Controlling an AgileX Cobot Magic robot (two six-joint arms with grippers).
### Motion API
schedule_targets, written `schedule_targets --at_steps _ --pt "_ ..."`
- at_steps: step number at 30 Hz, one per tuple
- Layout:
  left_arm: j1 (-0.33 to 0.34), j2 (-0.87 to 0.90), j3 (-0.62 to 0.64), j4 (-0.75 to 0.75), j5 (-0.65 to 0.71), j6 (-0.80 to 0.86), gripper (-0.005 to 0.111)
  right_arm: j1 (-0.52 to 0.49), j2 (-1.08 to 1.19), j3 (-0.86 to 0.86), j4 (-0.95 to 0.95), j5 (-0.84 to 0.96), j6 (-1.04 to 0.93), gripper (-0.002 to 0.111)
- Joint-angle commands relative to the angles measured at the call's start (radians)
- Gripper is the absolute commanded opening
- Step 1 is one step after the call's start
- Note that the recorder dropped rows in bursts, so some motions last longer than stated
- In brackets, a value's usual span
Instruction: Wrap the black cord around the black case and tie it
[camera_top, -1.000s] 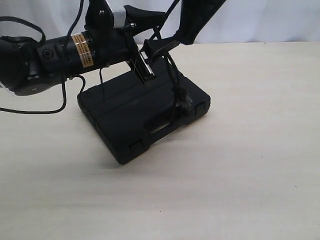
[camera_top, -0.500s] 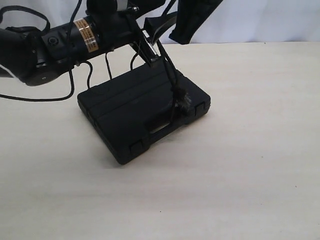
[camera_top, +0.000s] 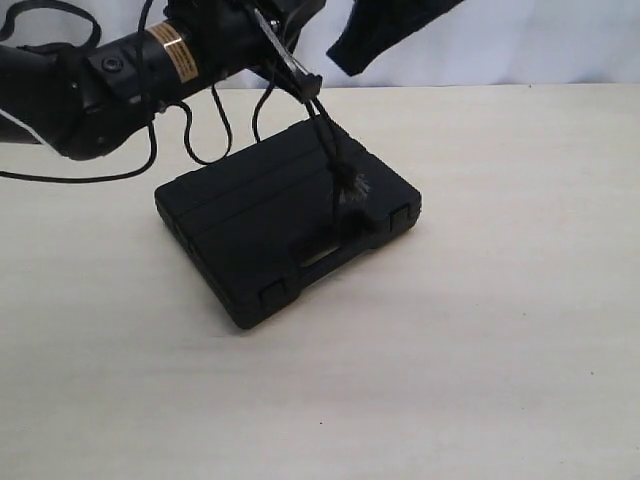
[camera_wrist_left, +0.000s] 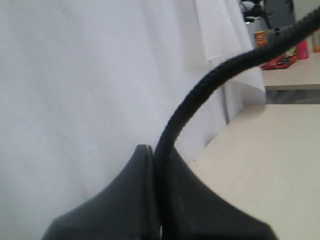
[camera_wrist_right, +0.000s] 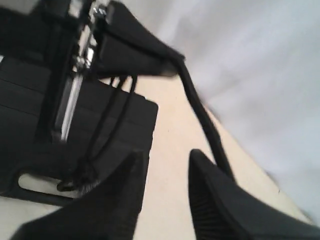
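The black case (camera_top: 270, 225) lies flat on the table, handle slot toward the front. The black cord (camera_top: 325, 130) runs taut from my left gripper (camera_top: 298, 72), above the case's back edge, down to its frayed knot (camera_top: 350, 190) on the lid. In the left wrist view the left gripper (camera_wrist_left: 156, 152) is shut on the cord (camera_wrist_left: 200, 95). My right gripper (camera_top: 345, 55) hangs open higher up, just right of the left one. In the right wrist view the right gripper (camera_wrist_right: 167, 160) holds nothing; the cord (camera_wrist_right: 205, 125) passes beside one finger, and the case (camera_wrist_right: 30, 100) lies below.
The beige table (camera_top: 480, 330) stretches to the front and right of the case. A white curtain (camera_top: 540, 40) closes off the back. The left arm's own cables (camera_top: 205, 140) loop down near the case's back left corner.
The left gripper has risen and drawn back to the left with the cord, pulling it taut and lifting the knot a little. The right gripper has opened a little but barely moved.
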Motion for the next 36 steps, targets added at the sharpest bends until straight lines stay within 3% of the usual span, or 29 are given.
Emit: schedule_targets --at_steps 1,3,5,9,10,13,20,27,36 --pt "0.041 -0.017 -0.044 -0.112 0.137 -0.019 0.0 -0.044 -0.027 -0.032 -0.035 0.212 0.254 0.05" --pt "0.077 -0.017 -0.062 -0.156 0.186 -0.039 0.0 -0.125 -0.028 -0.004 0.019 0.31 0.341 0.061" --pt "0.099 -0.017 -0.072 -0.172 0.222 -0.039 0.0 -0.191 -0.024 0.055 0.106 0.283 0.356 0.061" --pt "0.144 -0.017 -0.072 -0.182 0.245 -0.039 0.0 -0.3 0.011 0.207 0.319 0.092 0.352 0.061" --pt "0.169 -0.017 -0.072 -0.205 0.268 -0.039 0.0 -0.335 0.046 0.287 0.379 -0.032 0.356 0.061" --pt "0.207 -0.017 -0.072 -0.221 0.309 -0.039 0.0 -0.327 0.139 0.386 0.464 -0.189 0.38 0.058" --pt "0.253 -0.017 -0.072 -0.231 0.388 -0.034 0.0 -0.245 0.331 0.395 0.58 -0.438 0.382 0.057" --pt "0.276 -0.006 -0.072 -0.231 0.419 -0.034 0.0 -0.244 0.412 0.395 0.721 -0.556 0.388 0.057" --pt "0.276 -0.003 -0.072 -0.231 0.407 -0.034 0.0 -0.244 0.499 0.395 0.746 -0.64 0.438 0.057"
